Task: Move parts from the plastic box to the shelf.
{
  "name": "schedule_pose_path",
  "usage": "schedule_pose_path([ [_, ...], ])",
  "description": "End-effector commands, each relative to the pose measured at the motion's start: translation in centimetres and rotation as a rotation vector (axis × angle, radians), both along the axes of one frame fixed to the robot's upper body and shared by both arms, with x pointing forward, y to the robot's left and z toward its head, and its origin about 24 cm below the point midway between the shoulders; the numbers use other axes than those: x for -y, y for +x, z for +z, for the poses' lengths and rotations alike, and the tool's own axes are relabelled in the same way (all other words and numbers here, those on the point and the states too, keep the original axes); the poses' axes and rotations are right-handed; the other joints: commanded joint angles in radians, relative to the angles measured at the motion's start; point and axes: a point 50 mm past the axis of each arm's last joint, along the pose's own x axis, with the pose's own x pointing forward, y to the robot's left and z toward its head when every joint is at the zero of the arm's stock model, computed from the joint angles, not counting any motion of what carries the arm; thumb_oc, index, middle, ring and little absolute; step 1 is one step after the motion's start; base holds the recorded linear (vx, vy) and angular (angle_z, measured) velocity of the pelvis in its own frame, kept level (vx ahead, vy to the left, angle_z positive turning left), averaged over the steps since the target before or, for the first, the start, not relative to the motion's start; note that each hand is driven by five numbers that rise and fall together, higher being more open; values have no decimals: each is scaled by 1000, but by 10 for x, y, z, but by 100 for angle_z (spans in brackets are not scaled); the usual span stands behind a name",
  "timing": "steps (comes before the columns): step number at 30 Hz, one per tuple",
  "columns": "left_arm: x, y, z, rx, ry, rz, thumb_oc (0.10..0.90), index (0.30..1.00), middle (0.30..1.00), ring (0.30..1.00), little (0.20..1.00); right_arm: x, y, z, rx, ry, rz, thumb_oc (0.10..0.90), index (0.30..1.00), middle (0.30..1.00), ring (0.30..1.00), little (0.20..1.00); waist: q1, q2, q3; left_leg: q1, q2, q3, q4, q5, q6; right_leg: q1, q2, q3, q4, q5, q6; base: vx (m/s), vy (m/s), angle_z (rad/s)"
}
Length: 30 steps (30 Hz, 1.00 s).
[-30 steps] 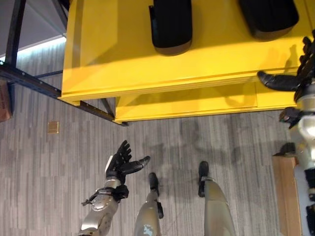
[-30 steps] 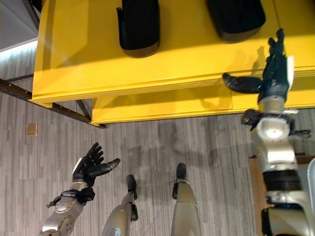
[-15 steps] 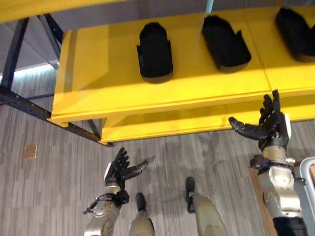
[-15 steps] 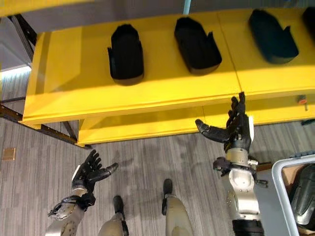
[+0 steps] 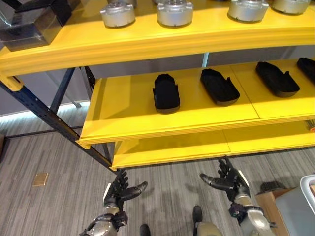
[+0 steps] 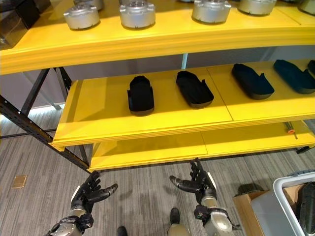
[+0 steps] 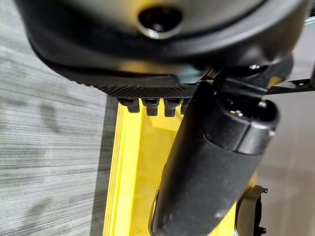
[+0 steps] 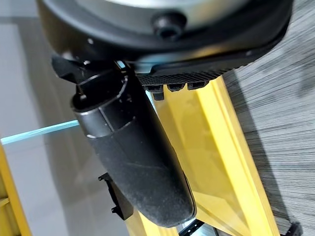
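Observation:
Several black moulded parts lie in a row on the middle tier of the yellow shelf (image 6: pixel 147 125); the leftmost part (image 6: pixel 141 95) has another (image 6: pixel 194 88) to its right. A plastic box (image 6: pixel 277 189) stands at the lower right with a black part (image 6: pixel 307 206) inside. My left hand (image 6: pixel 86 194) hangs open and empty over the floor, below the shelf's left end. In front of the bottom tier, my right hand (image 6: pixel 202 184) is open too, thumb spread, holding nothing. Both wrist views look past a straight thumb (image 7: pixel 211 167) toward the yellow shelf boards (image 8: pixel 211 147).
Silver round metal parts (image 6: pixel 137 13) stand on the top tier, with a dark box (image 5: pixel 29 22) at its left end. A dark steel brace (image 5: pixel 54 123) slants down at the shelf's left. A brown block (image 6: pixel 243 204) sits beside the plastic box. Grey carpet lies in front.
The camera has swung upward, bringing the upper shelf tiers into view. Both hands stay open and empty; the right hand now shows lower, below the shelf's front edge.

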Motion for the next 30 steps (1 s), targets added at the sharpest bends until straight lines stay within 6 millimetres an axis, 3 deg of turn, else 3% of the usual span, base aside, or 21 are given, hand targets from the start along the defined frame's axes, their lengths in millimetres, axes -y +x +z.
schedule_pose_path([
  [1,-18,24,31,187,80,28,900,1000,1000,1000,1000,-3,35,55,308,8,42,900,1000,1000,1000,1000,0,-29,-7,59,55,-32,-4,-11,-17,7,-42,2,12,-7,49,10,18,-7],
  [5,-14,35,39,224,90,10,900,1000,1000,1000,1000,2,40,66,355,-37,42,900,1000,1000,1000,1000,-16,-33,14,63,78,-36,-4,1,-18,-42,-23,15,127,-68,38,-10,-49,-5],
  [7,-10,48,44,252,86,-2,900,1000,1000,1000,1000,7,45,76,391,-87,35,900,1000,1000,1000,1000,-24,-40,47,32,127,-49,-4,60,-33,-100,3,5,236,-136,12,-71,-270,-2],
  [11,-7,53,45,261,73,-10,900,1000,1000,1000,1000,20,45,82,407,-143,15,900,1000,1000,1000,1000,-11,-57,75,-44,127,-63,88,159,-36,-78,17,-13,196,-134,-29,-23,-239,27],
  [12,-6,57,46,268,72,-24,900,1000,1000,1000,1000,27,42,81,401,-161,-20,900,1000,1000,1000,1000,-9,-72,87,-98,118,-33,139,187,-25,-53,16,-40,155,-125,-45,-12,-312,5],
  [14,-5,57,46,266,68,-30,900,1000,1000,1000,1000,31,39,80,395,-163,-40,900,1000,1000,1000,1000,-13,-77,92,-108,109,0,146,177,-20,-30,16,-56,126,-122,-47,12,-179,45],
  [15,-6,55,45,265,64,-31,900,1000,1000,1000,1000,32,37,78,386,-162,-48,900,1000,1000,1000,1000,-12,-78,94,-111,89,21,137,161,-15,-10,18,-65,100,-119,-48,28,-70,73],
  [18,-6,50,44,259,63,-25,900,1000,1000,1000,1000,30,39,75,370,-168,-28,900,1000,1000,1000,1000,25,-83,101,-168,-65,-80,105,79,30,13,34,-51,45,-95,-42,46,-94,27],
  [20,-5,49,42,255,66,-24,900,1000,1000,1000,1000,25,44,75,379,-161,-11,900,1000,1000,1000,1000,50,-85,108,-220,-157,-143,107,74,40,38,59,-46,14,-81,-40,44,-86,-23],
  [21,-5,49,42,256,66,-24,900,1000,1000,1000,1000,25,44,75,380,-161,-11,900,1000,1000,1000,1000,49,-84,106,-223,-157,-144,107,75,40,36,59,-48,12,-79,-40,50,-57,-49],
  [22,-3,50,43,262,66,-30,900,1000,1000,1000,1000,21,48,73,377,-154,-4,900,1000,1000,1000,1000,63,-79,108,-252,-198,-156,106,90,44,52,82,-40,-17,-68,-39,59,-13,-39],
  [26,-1,47,42,263,49,-20,900,1000,1000,1000,1000,9,51,69,371,-124,28,900,1000,1000,1000,1000,64,-78,97,-167,-212,-201,29,74,76,80,105,-10,-61,-57,-37,86,29,-55],
  [30,-1,48,42,259,48,-17,900,1000,1000,1000,1000,2,52,67,366,-93,47,900,1000,1000,1000,1000,63,-85,84,-141,-209,-172,24,58,95,99,100,-2,-64,-61,-38,88,59,-34],
])
